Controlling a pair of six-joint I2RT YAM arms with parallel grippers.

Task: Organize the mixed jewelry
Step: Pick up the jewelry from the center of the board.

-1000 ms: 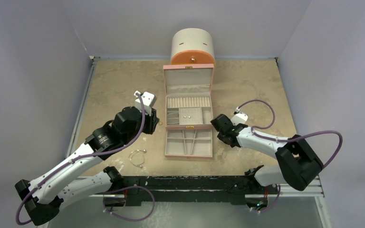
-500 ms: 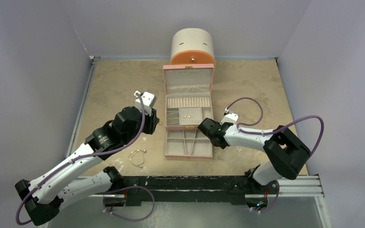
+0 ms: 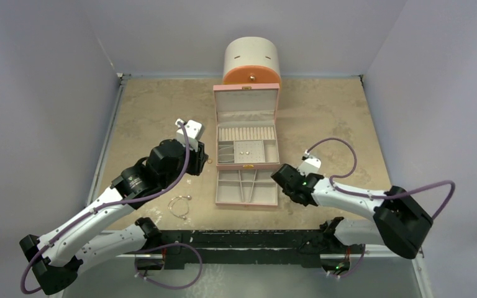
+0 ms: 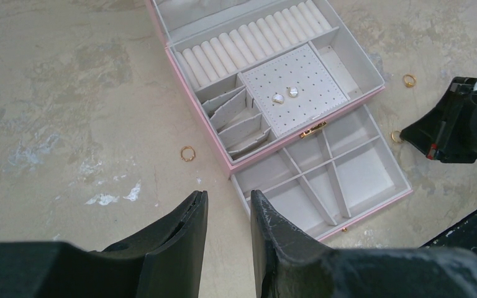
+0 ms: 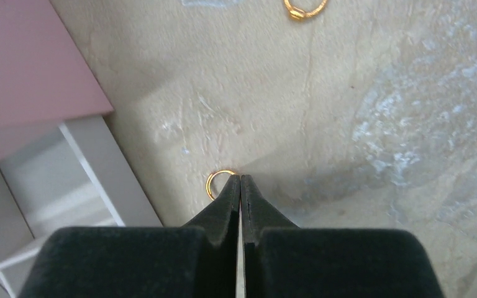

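My right gripper (image 5: 240, 177) is shut, its tips pinched on the right edge of a small gold ring (image 5: 214, 181) lying on the table just right of the box's pulled-out drawer (image 3: 246, 187). A second gold ring (image 5: 304, 9) lies farther away on the table. Another ring (image 4: 188, 153) lies left of the pink jewelry box (image 3: 246, 93). Two pearly studs (image 4: 284, 95) sit on the box's perforated pad. The silvery wire bangle (image 3: 179, 205) rests near the front edge. My left gripper (image 4: 227, 198) hovers open and empty over the table left of the drawer.
The round cream-and-orange drawer cabinet (image 3: 251, 59) stands behind the open box lid. The drawer's compartments (image 4: 323, 186) hold nothing. Walls close in the table on the left, back and right.
My right arm swung in toward the drawer, then drew back a little toward the front, and its jaws closed at the ring. The left arm has not moved.
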